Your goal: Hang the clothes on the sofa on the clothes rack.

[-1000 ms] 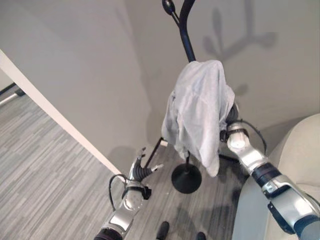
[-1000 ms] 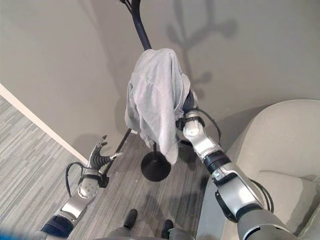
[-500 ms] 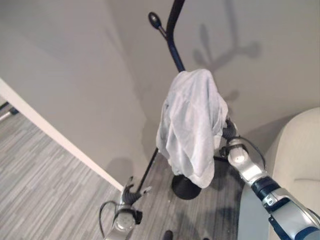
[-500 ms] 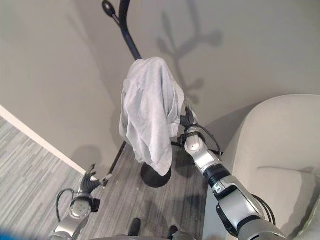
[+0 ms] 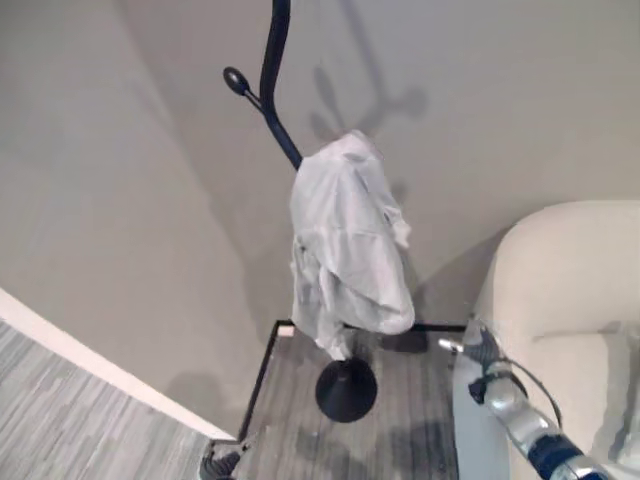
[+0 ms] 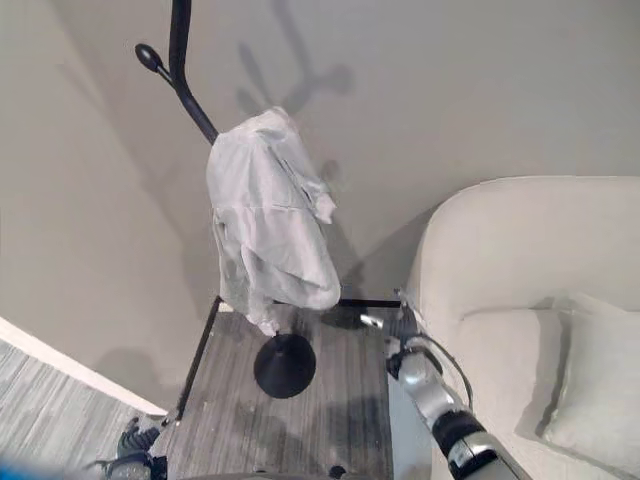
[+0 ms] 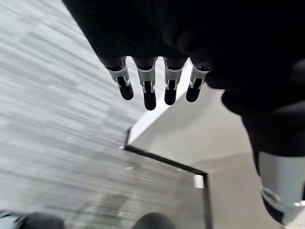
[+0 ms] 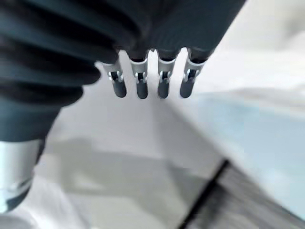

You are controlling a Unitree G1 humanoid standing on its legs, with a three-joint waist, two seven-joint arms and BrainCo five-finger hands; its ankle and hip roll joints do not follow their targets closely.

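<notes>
The grey garment [image 5: 348, 250] drapes over a hook of the clothes rack [image 5: 276, 100], so it hangs unaided. Both the right hand [image 6: 400, 335] and left hand [image 7: 152, 83] hang low, fingers straight, holding nothing.

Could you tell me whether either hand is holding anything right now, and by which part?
Nothing is held. Both the left hand and right hand are open; the shirt hangs on the rack.

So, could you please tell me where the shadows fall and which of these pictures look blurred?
In the left eye view the clothes rack and the grey garment hung on it throw a branched shadow on the wall behind. In the left wrist view the floor past the left hand is streaked. In the right wrist view everything beyond the right hand is soft.
</notes>
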